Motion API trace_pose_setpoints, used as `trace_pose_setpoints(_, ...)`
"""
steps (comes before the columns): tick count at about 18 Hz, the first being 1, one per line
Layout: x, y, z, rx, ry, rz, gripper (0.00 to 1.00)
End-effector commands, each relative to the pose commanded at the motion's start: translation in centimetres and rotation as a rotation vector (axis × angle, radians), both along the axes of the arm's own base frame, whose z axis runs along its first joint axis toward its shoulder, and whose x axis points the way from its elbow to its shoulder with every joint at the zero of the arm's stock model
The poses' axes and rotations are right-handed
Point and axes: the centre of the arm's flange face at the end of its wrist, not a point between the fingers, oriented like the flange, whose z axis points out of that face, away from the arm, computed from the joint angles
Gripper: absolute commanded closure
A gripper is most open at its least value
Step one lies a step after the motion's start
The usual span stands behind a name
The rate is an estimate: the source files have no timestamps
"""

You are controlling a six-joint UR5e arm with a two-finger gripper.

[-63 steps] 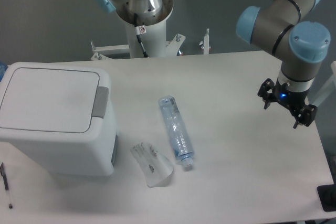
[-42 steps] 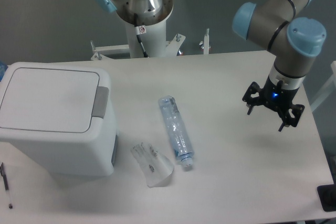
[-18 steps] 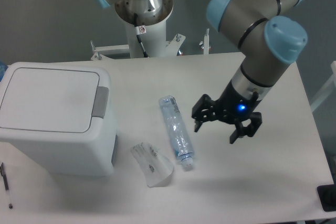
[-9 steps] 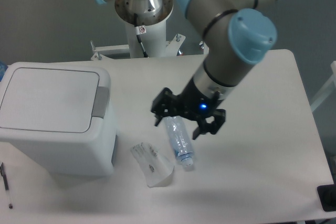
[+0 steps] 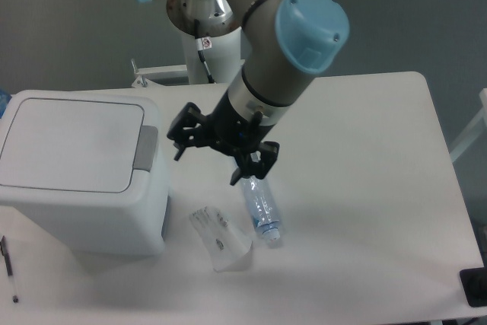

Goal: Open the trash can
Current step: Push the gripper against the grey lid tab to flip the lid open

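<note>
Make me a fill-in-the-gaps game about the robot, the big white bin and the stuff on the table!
1. The lid of the trash can is ____.
2. The pincer is holding ____.
3. The push tab on the lid is coloured ____.
4. The plastic bottle is ____ on the table, not standing.

Missing words: shut; nothing; grey; lying
</note>
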Motion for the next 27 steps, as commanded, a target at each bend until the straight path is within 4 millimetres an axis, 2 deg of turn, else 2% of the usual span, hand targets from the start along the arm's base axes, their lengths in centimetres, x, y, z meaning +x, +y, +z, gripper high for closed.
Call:
trace_pose_setpoints(7,0.6,-0.1,-0.4,-0.008,-0.01,-0.003,0.0)
trace_pose_setpoints(27,0.7,0.3,-1.7,-0.027,-0.017,-0.002,0.0)
